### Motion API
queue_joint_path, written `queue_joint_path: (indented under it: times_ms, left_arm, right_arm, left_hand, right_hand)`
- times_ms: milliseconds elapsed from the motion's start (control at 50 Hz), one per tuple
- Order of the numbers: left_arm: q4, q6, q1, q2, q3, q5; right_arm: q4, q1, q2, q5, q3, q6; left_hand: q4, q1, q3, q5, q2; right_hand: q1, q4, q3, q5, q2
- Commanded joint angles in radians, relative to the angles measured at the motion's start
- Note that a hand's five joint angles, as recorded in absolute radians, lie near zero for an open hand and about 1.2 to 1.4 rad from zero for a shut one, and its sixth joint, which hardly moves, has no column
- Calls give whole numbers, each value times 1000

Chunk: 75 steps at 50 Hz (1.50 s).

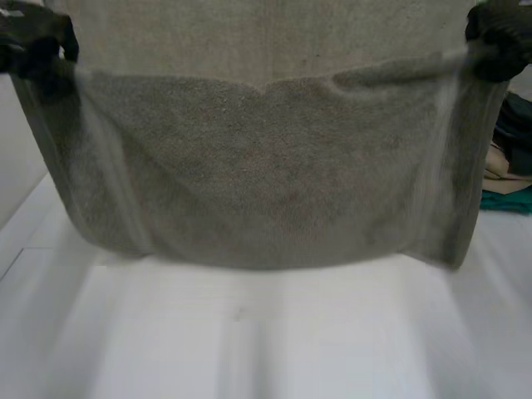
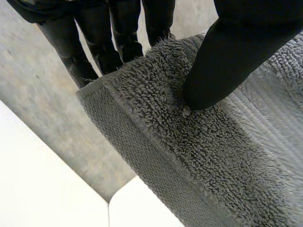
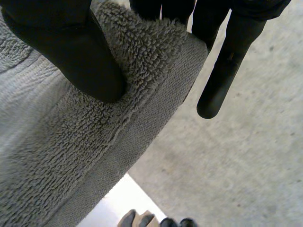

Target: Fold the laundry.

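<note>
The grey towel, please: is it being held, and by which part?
The left hand pinches one top corner of the grey towel, the right hand the other.

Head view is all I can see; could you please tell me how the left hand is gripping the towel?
Observer: The left hand pinches a corner of the towel, with the thumb pressed on one face and the fingers behind it.
Operator: Thank you. And the right hand?
Observer: The right hand pinches its own corner the same way, but one finger sticks out straight beside the towel's edge.
</note>
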Motion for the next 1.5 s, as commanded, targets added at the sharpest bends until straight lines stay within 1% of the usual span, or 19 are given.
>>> queue_joint_path:
  times_ms: [20,80,120,140,200,280,400,500,580,720,800,820,880,900,980,1120,1200,1340,1500]
  left_arm:
    - [157,64,-52,-219,130,-52]
    - [322,5,-77,-280,304,-63]
    - [396,-40,-85,-277,357,-75]
    - [469,-90,-89,-265,392,-100]
    - [601,-178,-98,-225,391,-158]
    - [715,-232,-109,-188,319,-193]
    - [743,-207,-92,-173,133,-186]
    - [746,-184,-83,-162,-138,-181]
    - [754,-155,-80,-173,-322,-152]
    - [752,-95,-56,-225,-545,-68]
    - [732,-36,-37,-243,-629,-32]
    - [715,-10,-30,-240,-649,-22]
    - [672,35,-26,-231,-668,-11]
    - [639,64,-25,-222,-669,-5]
    - [551,115,-20,-185,-655,-6]
    - [436,136,-8,-105,-591,-11]
    - [409,130,0,-102,-556,-6]
    - [353,124,17,-107,-559,-2]
    - [373,106,35,-87,-641,27]
  right_arm:
    - [-205,69,196,74,-69,-6]
    - [-400,105,251,148,-142,17]
    - [-575,115,260,197,-175,57]
    - [-695,122,257,223,-173,95]
    - [-913,126,237,264,-144,175]
    - [-1038,128,199,277,-68,221]
    - [-942,120,176,223,17,213]
    - [-728,93,185,125,138,209]
    - [-626,77,219,68,247,183]
    - [-566,63,302,41,376,51]
    - [-509,62,332,41,420,-47]
    - [-471,62,337,39,426,-82]
    - [-413,60,332,38,427,-123]
    - [-385,60,323,39,420,-136]
    - [-322,59,289,42,399,-127]
    - [-226,62,237,91,367,-155]
    - [-193,66,205,105,374,-175]
    - [-192,62,176,99,439,-241]
    - [-190,13,174,64,535,-296]
  left_hand:
    - [201,243,206,230,201]
    - [201,243,206,230,201]
    - [201,243,206,230,201]
    - [201,243,206,230,201]
    - [201,243,206,230,201]
    - [201,243,206,230,201]
    - [201,243,206,230,201]
    - [201,243,206,230,201]
    - [201,243,206,230,201]
    - [201,243,206,230,201]
    - [111,152,115,139,110]
    - [58,100,63,87,58]
    - [-153,-111,-148,-124,-153]
    - [-334,-292,-329,-305,-334]
    - [-593,-552,-589,-565,-594]
    - [-755,-713,-751,-727,-756]
    - [-758,-717,-754,-730,-759]
    - [-782,-740,-777,-753,-782]
    - [-858,-816,-854,-830,-858]
  right_hand:
    - [261,202,213,222,219]
    - [261,202,213,222,219]
    - [261,202,213,222,219]
    - [261,202,213,222,219]
    - [261,202,213,222,219]
    - [261,202,213,222,219]
    - [261,202,213,222,219]
    - [261,202,213,222,219]
    - [261,202,213,222,219]
    - [261,202,213,222,219]
    - [261,202,213,222,219]
    - [182,123,134,144,140]
    - [-44,-103,-92,-82,-86]
    - [-167,-226,-215,-205,-208]
    - [-359,-417,-406,-397,-400]
    - [-456,-515,-504,-494,-497]
    - [-456,-515,-504,-494,-497]
    - [-474,-532,-521,-512,-515]
    - [-500,-559,-548,-538,-541]
